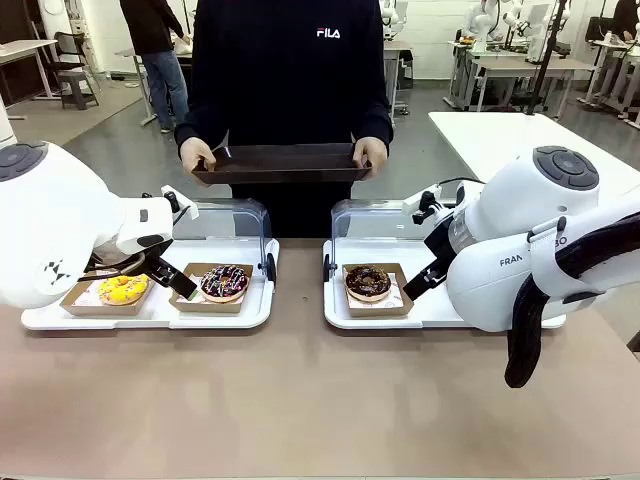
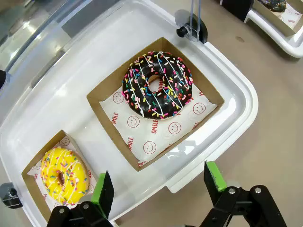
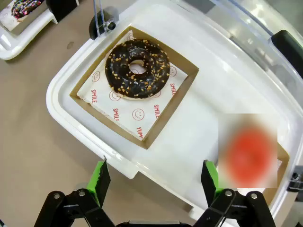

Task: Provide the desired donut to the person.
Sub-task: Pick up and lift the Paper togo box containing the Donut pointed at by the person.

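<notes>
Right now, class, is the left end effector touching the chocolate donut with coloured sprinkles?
Apart. The left wrist view shows the left end effector over the tray rim, the sprinkled donut well beyond its pads.

Open from above, walled at the back

The near half of the desk (image 1: 300, 410) lies bare, with a bare strip between the left tray (image 1: 150, 320) and the right tray (image 1: 335, 312); the left lid (image 1: 235, 222) and right lid (image 1: 370, 218) stand raised along the far edges, blocking that side; the chocolate sprinkle donut (image 2: 157, 85), yellow donut (image 2: 64, 175) and chocolate nut donut (image 3: 137, 68) lie uncovered, each ringed by low cardboard box walls (image 2: 97, 98); beyond the lids the person (image 1: 290, 80) holds a dark tray (image 1: 282, 163).
</notes>
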Motion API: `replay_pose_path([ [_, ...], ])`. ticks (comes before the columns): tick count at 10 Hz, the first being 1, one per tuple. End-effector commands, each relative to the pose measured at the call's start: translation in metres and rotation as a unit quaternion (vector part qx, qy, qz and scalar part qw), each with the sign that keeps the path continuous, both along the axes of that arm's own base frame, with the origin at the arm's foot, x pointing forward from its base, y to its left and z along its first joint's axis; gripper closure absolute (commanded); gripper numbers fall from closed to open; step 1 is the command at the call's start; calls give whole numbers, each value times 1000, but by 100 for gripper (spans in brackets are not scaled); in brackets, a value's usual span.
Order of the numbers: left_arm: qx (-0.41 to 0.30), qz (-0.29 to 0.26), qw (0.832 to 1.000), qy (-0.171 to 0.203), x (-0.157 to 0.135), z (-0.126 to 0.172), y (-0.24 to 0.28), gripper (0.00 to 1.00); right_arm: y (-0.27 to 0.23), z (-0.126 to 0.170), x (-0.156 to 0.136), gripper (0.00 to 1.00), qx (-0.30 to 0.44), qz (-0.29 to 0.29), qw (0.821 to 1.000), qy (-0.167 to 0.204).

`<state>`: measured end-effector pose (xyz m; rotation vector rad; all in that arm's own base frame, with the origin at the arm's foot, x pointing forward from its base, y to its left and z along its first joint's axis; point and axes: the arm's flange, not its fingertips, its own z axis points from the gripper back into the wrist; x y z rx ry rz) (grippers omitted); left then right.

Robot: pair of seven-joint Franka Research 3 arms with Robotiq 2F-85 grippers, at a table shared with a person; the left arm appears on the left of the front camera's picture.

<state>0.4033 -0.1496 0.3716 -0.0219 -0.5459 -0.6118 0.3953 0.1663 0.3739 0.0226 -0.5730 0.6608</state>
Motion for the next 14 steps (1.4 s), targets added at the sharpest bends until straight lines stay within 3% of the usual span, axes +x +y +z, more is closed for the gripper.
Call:
replay_pose_path([
  [1, 0, 0, 1000, 0, 0, 0, 0, 0, 0, 0, 0, 0, 0, 0, 1000, 0],
  [14, 0, 0, 1000, 0, 0, 0, 0, 0, 0, 0, 0, 0, 0, 0, 1000, 0],
])
